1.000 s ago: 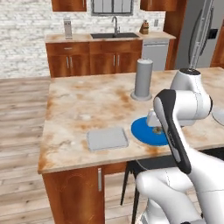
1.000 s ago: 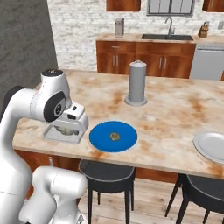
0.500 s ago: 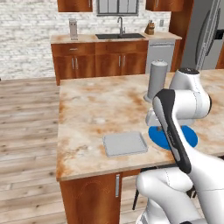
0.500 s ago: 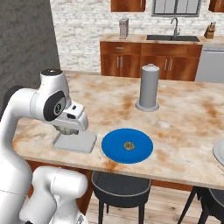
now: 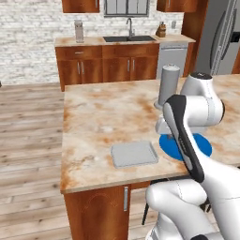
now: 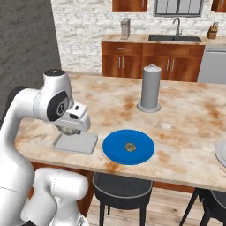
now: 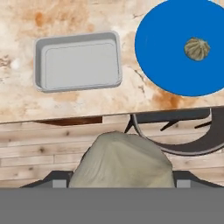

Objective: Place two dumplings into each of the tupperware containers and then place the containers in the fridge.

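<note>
While the jaws (image 7: 120,186) stand wide, they are closed around a lumpy tan dumpling (image 7: 120,162) that sits between the fingers, held above the near edge of the desk (image 5: 101,110). Just beyond lies the light grey container (image 7: 78,61), and beside it the blue plate (image 7: 166,48) carries a second dumpling (image 7: 196,48). Farther back stands a grey cylinder (image 6: 150,88), with the fridge (image 5: 220,37) behind.
</note>
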Controlling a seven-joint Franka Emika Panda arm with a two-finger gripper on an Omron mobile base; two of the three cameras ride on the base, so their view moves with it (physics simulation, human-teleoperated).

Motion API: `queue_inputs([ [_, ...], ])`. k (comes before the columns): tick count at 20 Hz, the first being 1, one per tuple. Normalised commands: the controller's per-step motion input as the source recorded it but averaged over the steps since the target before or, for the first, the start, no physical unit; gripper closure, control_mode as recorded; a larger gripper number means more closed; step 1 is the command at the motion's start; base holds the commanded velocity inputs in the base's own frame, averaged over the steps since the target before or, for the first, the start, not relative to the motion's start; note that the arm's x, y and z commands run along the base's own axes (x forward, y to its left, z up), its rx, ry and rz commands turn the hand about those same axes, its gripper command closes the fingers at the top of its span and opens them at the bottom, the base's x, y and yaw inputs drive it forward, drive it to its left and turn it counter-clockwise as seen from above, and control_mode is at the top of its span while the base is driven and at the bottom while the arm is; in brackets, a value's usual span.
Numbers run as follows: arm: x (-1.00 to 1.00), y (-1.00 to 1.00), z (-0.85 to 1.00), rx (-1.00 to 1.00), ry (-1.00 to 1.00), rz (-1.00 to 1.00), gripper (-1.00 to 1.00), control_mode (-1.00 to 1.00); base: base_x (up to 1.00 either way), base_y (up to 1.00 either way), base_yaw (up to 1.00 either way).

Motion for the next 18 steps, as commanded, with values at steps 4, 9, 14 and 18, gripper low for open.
queue_inputs([
  [4, 1.00, 0.08, -0.17, 0.00, 0.07, 0.00, 1.00, -1.00, 0.00, 0.00, 0.00],
  [9, 1.00, 0.30, -0.30, 0.00, 0.10, 0.00, 1.00, -1.00, 0.00, 0.00, 0.00],
  [14, 0.74, 0.65, -0.66, 0.00, 0.09, 0.00, 1.00, -1.00, 0.00, 0.00, 0.00],
  [18, 0.55, 0.60, -0.88, 0.00, 0.00, 0.00, 1.00, -1.00, 0.00, 0.00, 0.00],
])
